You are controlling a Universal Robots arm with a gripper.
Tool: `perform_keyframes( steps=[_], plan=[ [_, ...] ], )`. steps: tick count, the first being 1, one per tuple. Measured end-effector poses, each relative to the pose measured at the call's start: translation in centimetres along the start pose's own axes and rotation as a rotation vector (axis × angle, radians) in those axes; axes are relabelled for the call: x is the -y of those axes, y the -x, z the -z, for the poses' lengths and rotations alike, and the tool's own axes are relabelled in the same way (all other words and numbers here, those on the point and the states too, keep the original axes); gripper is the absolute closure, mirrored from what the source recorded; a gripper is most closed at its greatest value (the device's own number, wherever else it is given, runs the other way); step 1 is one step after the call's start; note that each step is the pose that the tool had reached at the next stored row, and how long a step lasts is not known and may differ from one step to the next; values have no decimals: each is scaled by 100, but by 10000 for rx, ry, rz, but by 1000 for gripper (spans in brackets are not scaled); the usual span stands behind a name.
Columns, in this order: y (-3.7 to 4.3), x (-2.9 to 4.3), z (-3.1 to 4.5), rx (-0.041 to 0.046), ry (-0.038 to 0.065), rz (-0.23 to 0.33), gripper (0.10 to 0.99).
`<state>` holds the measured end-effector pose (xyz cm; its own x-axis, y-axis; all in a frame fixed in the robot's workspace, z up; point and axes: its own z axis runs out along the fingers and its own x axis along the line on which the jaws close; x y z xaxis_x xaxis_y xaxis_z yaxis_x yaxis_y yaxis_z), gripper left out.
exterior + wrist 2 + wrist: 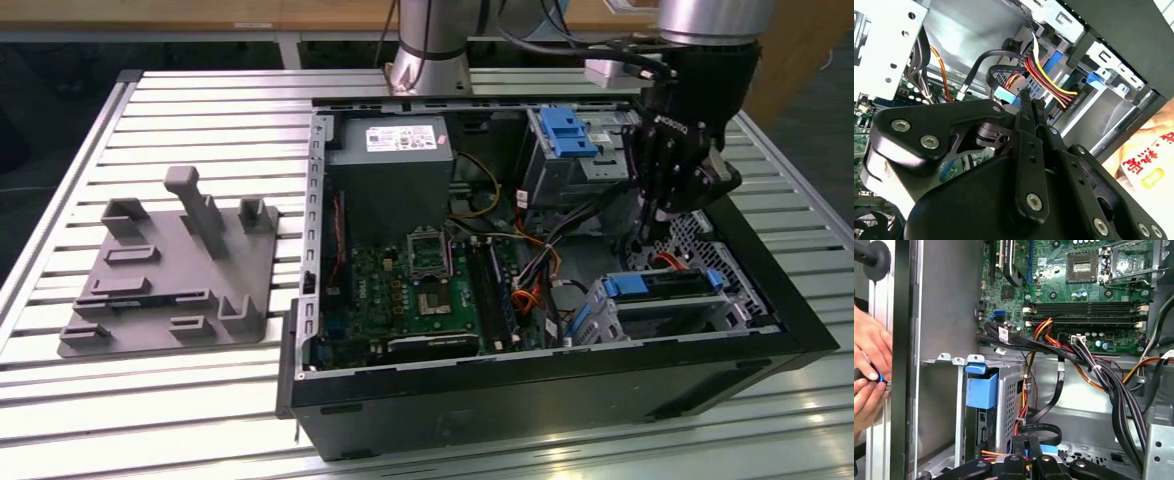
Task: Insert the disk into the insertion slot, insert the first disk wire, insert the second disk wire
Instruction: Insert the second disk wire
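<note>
One open black desktop computer case point(534, 400) lies on its side on the slatted metal desk point(200, 90), holding a green motherboard point(420, 290), a large grey power-supply box with a white sticker point(394, 150) and a taller grey metal bay with a blue plastic latch point(567, 135). In the case's corner at the exterior view's lower right sits the small grey perforated sheet-metal drive cage point(667, 305), and the flat silver-grey hard drive in its bright blue plastic caddy point(654, 287) already rests inside it. A bundle of red, yellow, orange and black wires point(1074, 347) crosses the case floor toward the cage. The black gripper point(654, 228) on the silver arm hangs just above the end of the cage that faces the tall bay. In the second wrist view the gripper's point(1030, 102) jaws are drawn together on a small light-blue cable connector point(1006, 95), right beside the plug of red, yellow and black wires point(1054, 90) at the drive's blue-framed end; whether the connector is seated in the drive is hard to make out. In the first wrist view the blue caddy point(981, 390) shows inside the perforated cage point(1011, 400), and a person's hands point(869, 370) sit outside the case wall, pinching a small blue object point(880, 377). Beside the case, at the exterior view's left, a grey plastic fixture plate with upright posts point(174, 270) lies on the desk
</note>
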<state>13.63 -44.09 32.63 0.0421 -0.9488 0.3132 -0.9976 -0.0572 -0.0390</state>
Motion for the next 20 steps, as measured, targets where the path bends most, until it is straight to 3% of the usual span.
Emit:
perform_keyframes(
  steps=[4,7,20],
  plan=[
    [-42,3,77,57,-20,48,937],
    [-73,1,72,259,-59,35,937],
    [-230,-9,23,1872,-218,-89,937]
  ],
)
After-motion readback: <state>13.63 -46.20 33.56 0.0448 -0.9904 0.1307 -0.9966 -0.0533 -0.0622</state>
